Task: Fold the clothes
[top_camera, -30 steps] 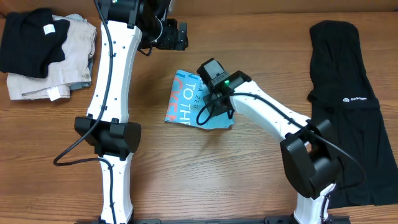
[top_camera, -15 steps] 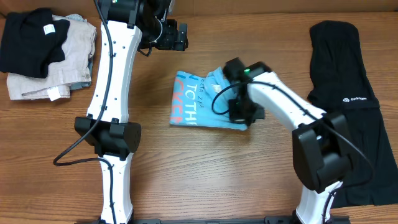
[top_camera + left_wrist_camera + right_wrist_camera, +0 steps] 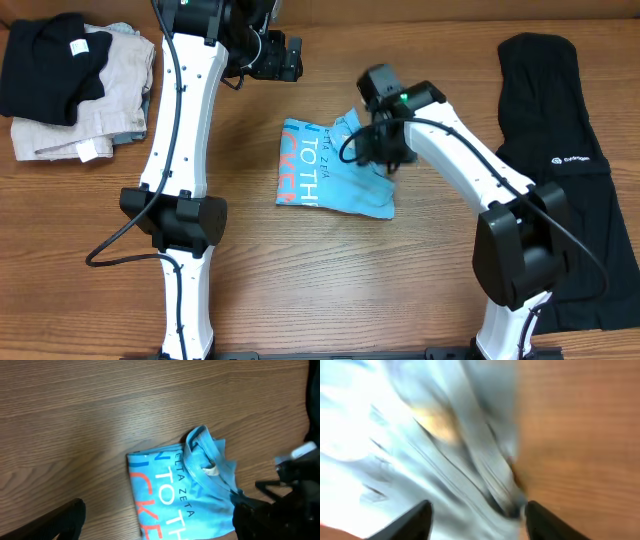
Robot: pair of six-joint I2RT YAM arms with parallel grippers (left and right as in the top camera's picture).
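Long black garment with small white logo (image 3: 550, 110) lies at the brown wooden table's (image 3: 300, 280) right side, light blue cotton T-shirt (image 3: 325, 180) at centre. Right gripper (image 3: 475, 510), fingers spread wide, hovers above its bunched cloth. Left gripper (image 3: 285, 57) hangs beyond the shirt, its fingers wide open.

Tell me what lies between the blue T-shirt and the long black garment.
Only bare table, with the right arm crossing above it, in the overhead view.

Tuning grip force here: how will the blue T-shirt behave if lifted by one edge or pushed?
Likely floppy: the light blue T-shirt shows loose, rumpled folds at its collar, so a one-edge lift would probably unfold it. It looks thin, so probably light. Pushed across the wooden table, it would probably bunch rather than slide whole.
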